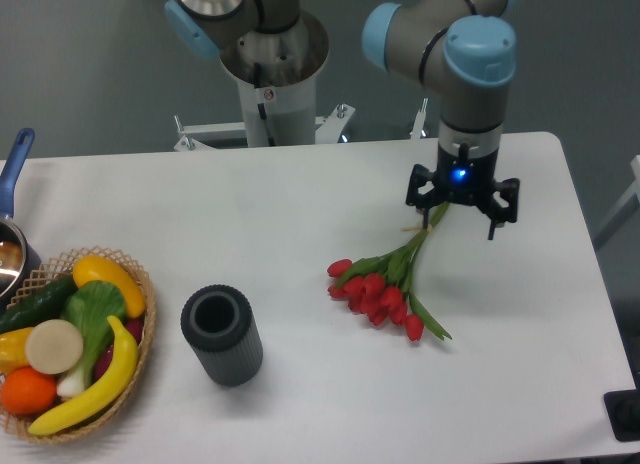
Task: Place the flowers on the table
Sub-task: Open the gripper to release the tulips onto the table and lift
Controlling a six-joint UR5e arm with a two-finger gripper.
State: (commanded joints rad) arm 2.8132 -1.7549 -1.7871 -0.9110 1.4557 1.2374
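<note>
The flowers [378, 289], a bunch of red tulip buds with green stems and leaves, lie on the white table [300, 204] right of the middle. The buds point to the lower left and the stem ends reach up to the right. My gripper [460, 216] hangs slightly tilted over the stem ends with its dark fingers [494, 219] spread wide. It is open, and the stem tips sit just below its left side. I cannot tell whether a finger still touches the stems.
A dark grey ribbed cylinder vase [222, 335] stands upright left of the flowers. A wicker basket [140, 329] of fruit and vegetables sits at the front left corner. A pot with a blue handle [12, 164] is at the left edge. The arm's base [272, 74] stands behind the table.
</note>
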